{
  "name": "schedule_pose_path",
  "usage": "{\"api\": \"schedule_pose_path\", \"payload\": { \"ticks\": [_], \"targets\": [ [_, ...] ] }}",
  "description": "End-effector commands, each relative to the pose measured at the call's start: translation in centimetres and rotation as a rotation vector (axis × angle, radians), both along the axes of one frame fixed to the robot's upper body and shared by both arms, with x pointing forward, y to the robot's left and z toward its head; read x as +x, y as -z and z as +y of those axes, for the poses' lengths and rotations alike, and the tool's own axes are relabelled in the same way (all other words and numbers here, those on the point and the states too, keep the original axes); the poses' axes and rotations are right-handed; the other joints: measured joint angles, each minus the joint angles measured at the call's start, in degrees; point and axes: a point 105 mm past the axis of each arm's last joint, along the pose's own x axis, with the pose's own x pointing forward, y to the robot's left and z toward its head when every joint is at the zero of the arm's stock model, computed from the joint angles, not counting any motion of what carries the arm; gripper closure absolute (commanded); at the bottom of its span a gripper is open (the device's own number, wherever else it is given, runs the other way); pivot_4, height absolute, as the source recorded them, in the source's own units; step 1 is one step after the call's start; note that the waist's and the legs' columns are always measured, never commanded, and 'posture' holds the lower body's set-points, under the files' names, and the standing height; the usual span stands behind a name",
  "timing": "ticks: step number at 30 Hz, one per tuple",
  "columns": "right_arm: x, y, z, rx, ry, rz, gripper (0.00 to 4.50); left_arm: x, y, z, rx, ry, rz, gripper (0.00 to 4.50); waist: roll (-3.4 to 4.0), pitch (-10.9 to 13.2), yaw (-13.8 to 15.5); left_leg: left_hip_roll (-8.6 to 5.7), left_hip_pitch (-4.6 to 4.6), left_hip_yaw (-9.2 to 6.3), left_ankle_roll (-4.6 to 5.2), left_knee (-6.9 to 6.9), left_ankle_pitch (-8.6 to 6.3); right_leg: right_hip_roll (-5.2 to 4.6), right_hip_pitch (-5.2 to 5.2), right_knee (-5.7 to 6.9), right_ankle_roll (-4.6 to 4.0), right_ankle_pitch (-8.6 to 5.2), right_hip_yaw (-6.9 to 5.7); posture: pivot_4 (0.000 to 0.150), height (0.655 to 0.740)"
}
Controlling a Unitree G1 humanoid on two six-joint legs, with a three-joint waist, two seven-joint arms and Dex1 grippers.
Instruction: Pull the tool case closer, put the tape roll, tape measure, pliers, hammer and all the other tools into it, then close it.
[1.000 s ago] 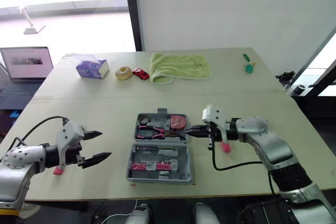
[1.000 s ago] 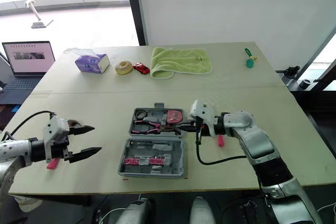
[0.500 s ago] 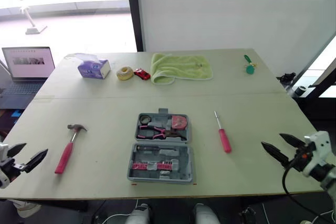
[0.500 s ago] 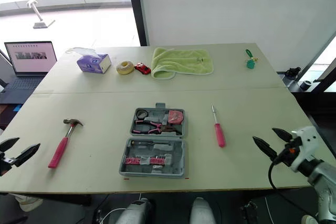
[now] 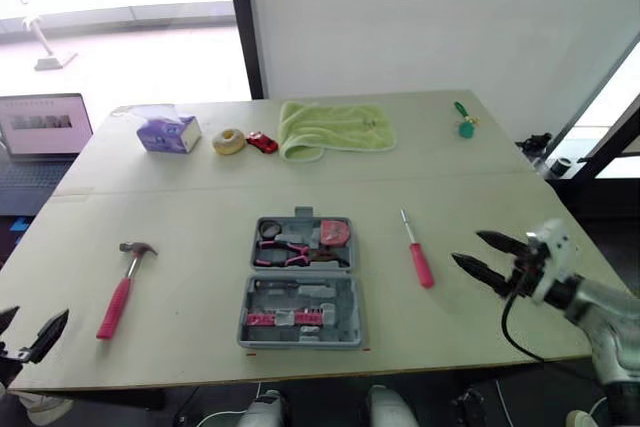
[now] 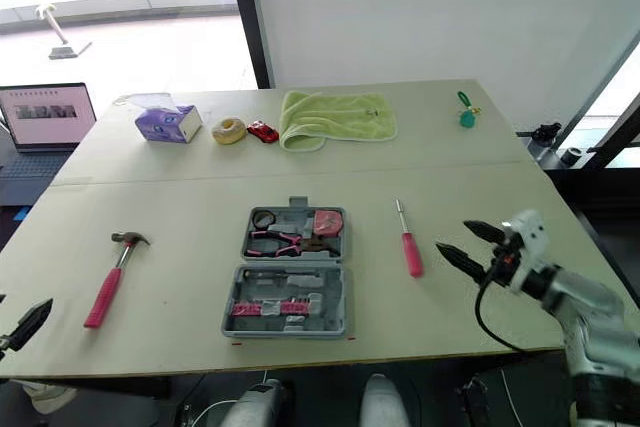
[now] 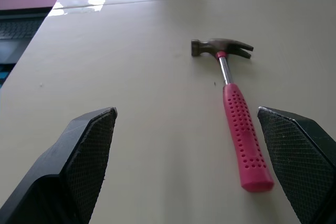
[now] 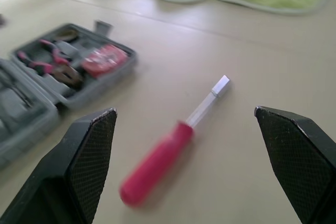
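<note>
One worktop (image 5: 200, 197) is carrying everything we are watching. Far across it, a green towel (image 5: 335, 129) is lying crumpled. Near the front edge, at the middle, the case (image 5: 352, 327) is lying open, and its far half is holding pliers (image 5: 285, 252) and a red tape measure (image 5: 338, 233). Our left end effector (image 7: 186, 109) is hovering released at the front left corner. The hammer (image 5: 120, 292) is lying just ahead of it, well left of the case. Our right end effector (image 5: 467, 248) is hovering released too, just right of the screwdriver (image 5: 416, 252), which is lying right of the case. A toy donut (image 5: 229, 141) is sitting far back, between a tissue box (image 5: 168, 133) and a toy car (image 5: 262, 141).
</note>
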Motion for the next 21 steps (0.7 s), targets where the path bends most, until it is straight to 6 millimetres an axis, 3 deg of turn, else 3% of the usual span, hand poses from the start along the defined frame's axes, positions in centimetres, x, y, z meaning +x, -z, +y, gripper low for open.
{"api": "schedule_pose_path", "payload": {
  "ticks": [1,3,10,14,18,21],
  "targets": [
    [-0.8,-3.8,7.2,-0.023,-0.394,0.030,0.06,-1.5,-2.3,-1.6,-0.020,-0.043,-0.095,0.00,0.02,0.0,-0.1,0.00,-0.01,0.03,0.00,-0.01,0.00,-0.02,0.00,-0.02,-0.02,0.00,0.01,0.150,0.7400],
    [-1.6,-4.8,9.4,-0.081,-0.555,0.045,0.06,-2.3,-3.0,-2.4,-0.008,-0.087,-0.125,0.00,0.02,0.0,0.1,0.04,-0.06,0.07,0.00,-0.01,-0.01,-0.02,-0.04,-0.14,-0.06,0.01,0.01,0.150,0.7400],
    [-3.6,-7.7,14.8,-0.167,-0.898,0.060,0.06,-3.2,-1.7,-5.5,-0.080,-0.206,-0.020,0.00,-0.19,0.0,3.1,0.00,-0.21,0.07,-0.03,0.04,-0.06,-0.02,0.21,-0.82,-0.24,0.13,-0.16,0.150,0.7400],
    [-4.5,-7.7,16.0,-0.213,-0.952,0.052,0.06,-1.0,-2.3,-6.2,-0.148,-0.182,-0.032,0.00,-0.32,-0.1,3.2,-0.04,-0.22,0.13,-0.04,0.08,-0.08,0.00,0.20,-0.82,-0.23,0.13,-0.25,0.150,0.7400],
    [-5.1,-7.8,16.4,-0.217,-0.950,0.046,0.06,1.2,-2.2,-5.6,-0.141,-0.175,0.037,0.00,-0.31,-0.1,2.9,0.02,-0.22,0.15,-0.03,0.05,-0.07,0.11,0.19,-0.73,-0.22,0.14,-0.25,0.150,0.7400],
    [-5.4,-7.8,16.3,-0.228,-0.911,0.043,0.06,4.5,-1.9,-4.8,-0.073,-0.118,0.118,0.00,-0.31,-0.1,2.8,0.06,-0.21,0.20,-0.03,0.04,-0.07,0.26,0.13,-0.71,-0.24,0.17,-0.21,0.150,0.7400]
  ]
}}
